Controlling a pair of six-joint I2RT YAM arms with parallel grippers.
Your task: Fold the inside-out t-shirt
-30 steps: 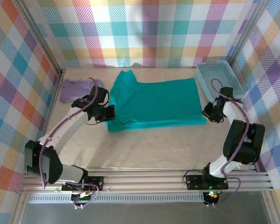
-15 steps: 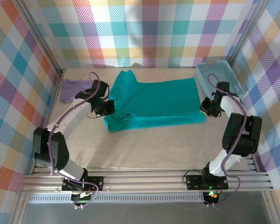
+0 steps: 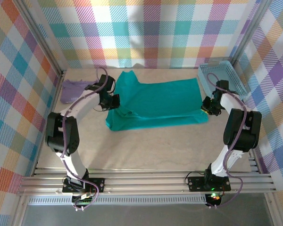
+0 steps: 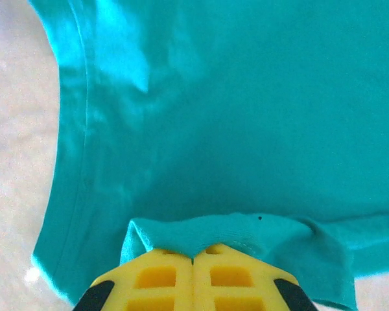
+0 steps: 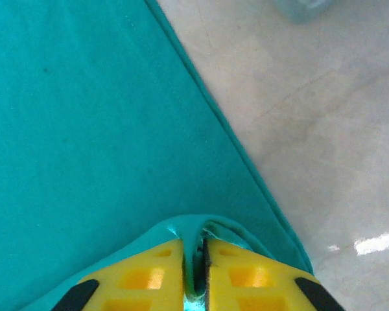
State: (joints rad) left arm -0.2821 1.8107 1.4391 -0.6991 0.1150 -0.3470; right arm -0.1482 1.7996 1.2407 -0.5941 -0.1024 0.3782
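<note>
- The t-shirt [image 3: 155, 103] lies spread on the far half of the table [image 3: 146, 150], with its long side running left to right.
- The left gripper [image 3: 112, 100] sits at the shirt's left edge, about midway between the far and near sides.
- In the left wrist view, the left gripper [image 4: 193, 254] has its yellow fingers [image 4: 159, 278] pressed together. A raised fold of the t-shirt [image 4: 246, 129] is pinched at their tips, and the rest of the cloth lies flat beyond them.
- The right gripper [image 3: 206, 107] sits at the shirt's right edge, close to its near-right corner.
- In the right wrist view, the right gripper [image 5: 194, 249] has its fingers [image 5: 142, 278] nearly together. A thin fold of the t-shirt [image 5: 84, 129] is caught in the narrow slot between them, and bare table lies to the right of the hem.
- A basket [image 3: 226, 70] stands just beyond the right gripper, apart from the shirt.
- A purple garment [image 3: 75, 89] lies left of the left gripper.
</note>
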